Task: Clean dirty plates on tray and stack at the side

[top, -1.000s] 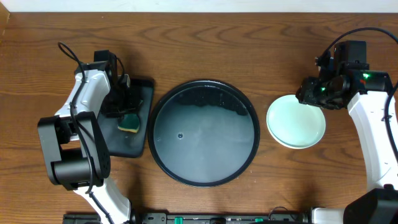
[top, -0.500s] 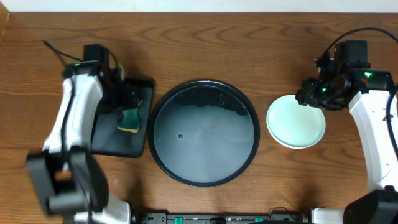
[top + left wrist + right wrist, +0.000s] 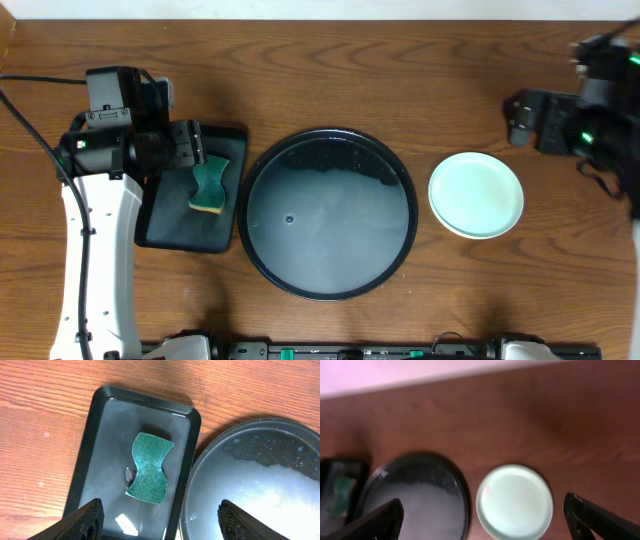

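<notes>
The round tray (image 3: pixel 330 212) has a wet, cloudy floor. Just left of it is a small tray (image 3: pixel 190 228), partly under the arm. To its right lie the plates (image 3: pixel 476 195), mint green on top, their number hidden. A sponge (image 3: pixel 209 185) lies in the small tray. The left gripper (image 3: pixel 162 521) and the blurred, cut-off right gripper (image 3: pixel 487 520) both gape empty.

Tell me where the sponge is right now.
In the overhead view, the green sponge lies on the small rectangular black tray, left of the large round tray.

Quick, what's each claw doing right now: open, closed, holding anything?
Left claw: open, holding nothing.
Right claw: open, holding nothing; the pale mint green round plate lies free below it.
</notes>
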Available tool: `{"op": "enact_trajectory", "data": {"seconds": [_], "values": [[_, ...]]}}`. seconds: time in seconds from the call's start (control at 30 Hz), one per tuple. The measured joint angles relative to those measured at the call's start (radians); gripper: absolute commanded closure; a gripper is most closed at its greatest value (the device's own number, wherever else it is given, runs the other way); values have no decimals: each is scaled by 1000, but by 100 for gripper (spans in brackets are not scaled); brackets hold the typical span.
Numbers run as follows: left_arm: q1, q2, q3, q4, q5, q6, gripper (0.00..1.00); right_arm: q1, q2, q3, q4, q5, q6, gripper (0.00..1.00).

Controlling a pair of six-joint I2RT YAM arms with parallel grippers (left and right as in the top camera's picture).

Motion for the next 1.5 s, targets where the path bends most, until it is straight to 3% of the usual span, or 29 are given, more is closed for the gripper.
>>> {"op": "enact_trajectory", "data": {"seconds": [0.2, 0.53, 0.7, 0.87, 1.0, 1.2, 1.5], "values": [[0, 0, 0, 0, 0, 0, 26, 0, -158, 10, -23, 1, 0, 1], [0, 0, 0, 0, 0, 0, 26, 0, -262, 9, -79, 42, -16, 1], [0, 0, 0, 0, 0, 0, 26, 5, -304, -47, 2, 85, -51, 1], [0, 0, 0, 0, 0, 0, 26, 5, -404, -305, 284, 114, -85, 1], [0, 0, 0, 0, 0, 0, 26, 5, -529, -615, 605, 109, -112, 1], [0, 0, 0, 0, 0, 0, 26, 4, -727, -1056, 931, 97, -154, 1], [0, 0, 0, 0, 0, 0, 26, 4, -1097, -1568, 1201, 87, -169, 1]]}}
